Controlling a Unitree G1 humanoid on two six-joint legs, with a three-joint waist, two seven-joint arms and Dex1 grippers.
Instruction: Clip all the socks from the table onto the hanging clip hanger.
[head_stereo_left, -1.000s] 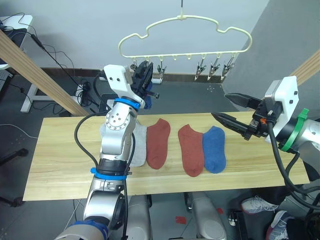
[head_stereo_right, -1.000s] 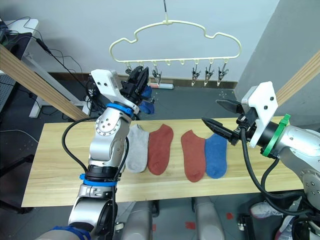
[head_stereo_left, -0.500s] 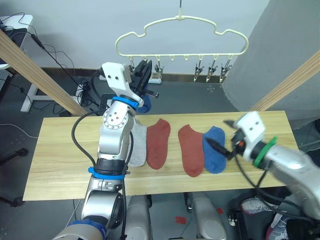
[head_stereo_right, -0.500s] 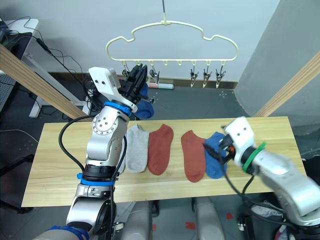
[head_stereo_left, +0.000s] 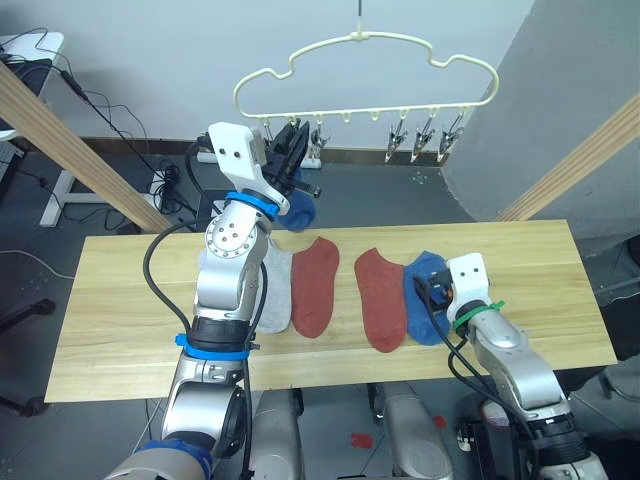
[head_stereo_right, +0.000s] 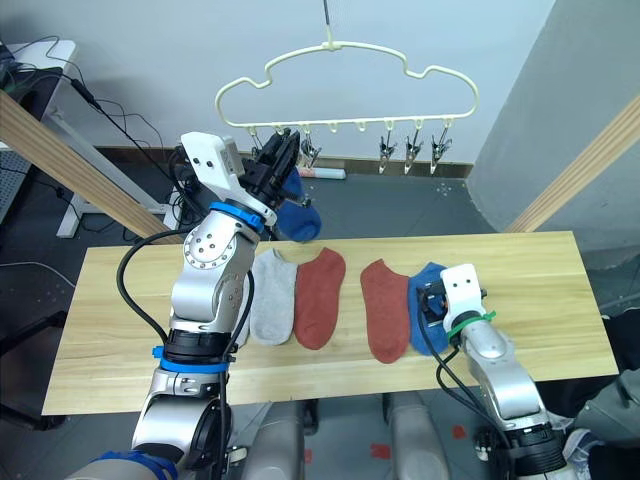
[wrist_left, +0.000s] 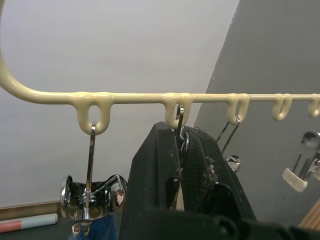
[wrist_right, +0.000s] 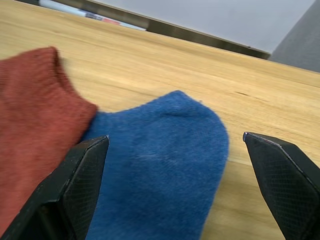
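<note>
Head views: a slanted wooden pole (head_stereo_left: 70, 135) is seen at the left and another (head_stereo_left: 575, 160) at the right, w/ cables (head_stereo_left: 110, 110) on the floor behind the table (head_stereo_left: 120, 320); the clip hanger (head_stereo_left: 365, 75) hangs above the table's far edge, nothing between it and the camera except the left arm; the left gripper (head_stereo_left: 292, 150) is raised to the hanger's left-hand clips, closed together on the second clip, a blue sock (head_stereo_left: 298, 207) dangling from the first clip over the floor; on the table a grey sock (head_stereo_left: 272, 290), a red sock (head_stereo_left: 317, 284), a second red sock (head_stereo_left: 379, 298) and a second blue sock (head_stereo_left: 422, 300) are laid side by side; the right gripper (head_stereo_right: 432, 310) is lowered onto the table-top blue sock, whose right part is hidden by it.

Left wrist view: the hanger's yellow bar (wrist_left: 150, 96) is seen across the frame w/ metal clips (wrist_left: 92, 165) hung from its loops; the black fingers (wrist_left: 155, 175) are pressed together just under the second loop, a metal clip pinched between them; a blue scrap shows by the nearest clip.

Right wrist view: the fingers (wrist_right: 82, 175) are spread wide apart, one at each side of the blue sock's rounded end, close over the wood; the red sock touches the blue one beside the one finger; a grey wall and baseboard lie beyond the table edge.
</note>
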